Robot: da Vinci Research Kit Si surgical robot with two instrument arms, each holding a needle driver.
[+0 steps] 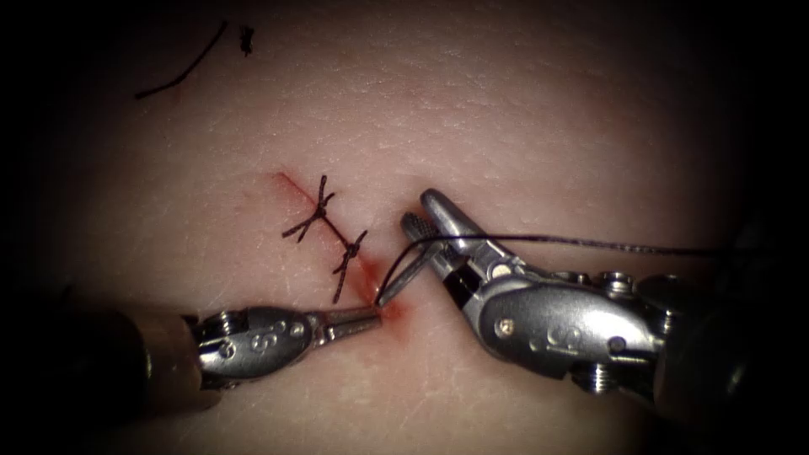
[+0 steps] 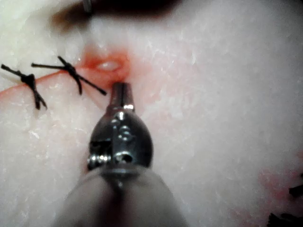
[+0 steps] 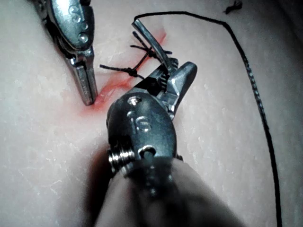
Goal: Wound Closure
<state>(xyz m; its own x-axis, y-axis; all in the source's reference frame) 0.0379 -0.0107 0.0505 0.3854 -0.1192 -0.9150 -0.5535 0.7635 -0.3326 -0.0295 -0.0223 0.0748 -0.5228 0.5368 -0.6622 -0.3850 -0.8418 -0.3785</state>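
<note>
My left tool (image 1: 375, 318) comes in from the lower left with its jaws shut and nothing in them. Its tip (image 2: 120, 87) presses on the tissue (image 1: 522, 109) at the lower end of the cut (image 1: 366, 278). My right tool (image 1: 415, 209) sits just right of the cut, jaws closed on the curved needle (image 1: 409, 268) deep near their hinge. The needle's free end slants down to the cut beside the left tip; I cannot tell whether it enters the tissue. In the right wrist view the needle (image 3: 151, 42) rises from the jaws (image 3: 173, 71). Thread (image 1: 590, 244) runs off right.
Two knotted stitches (image 1: 318, 211) (image 1: 352, 246) close the upper part of the cut. Red fluid (image 1: 394, 313) stains its gaping lower end (image 2: 108, 65). A loose cut piece of thread (image 1: 181, 63) and a small scrap (image 1: 246, 38) lie far up left.
</note>
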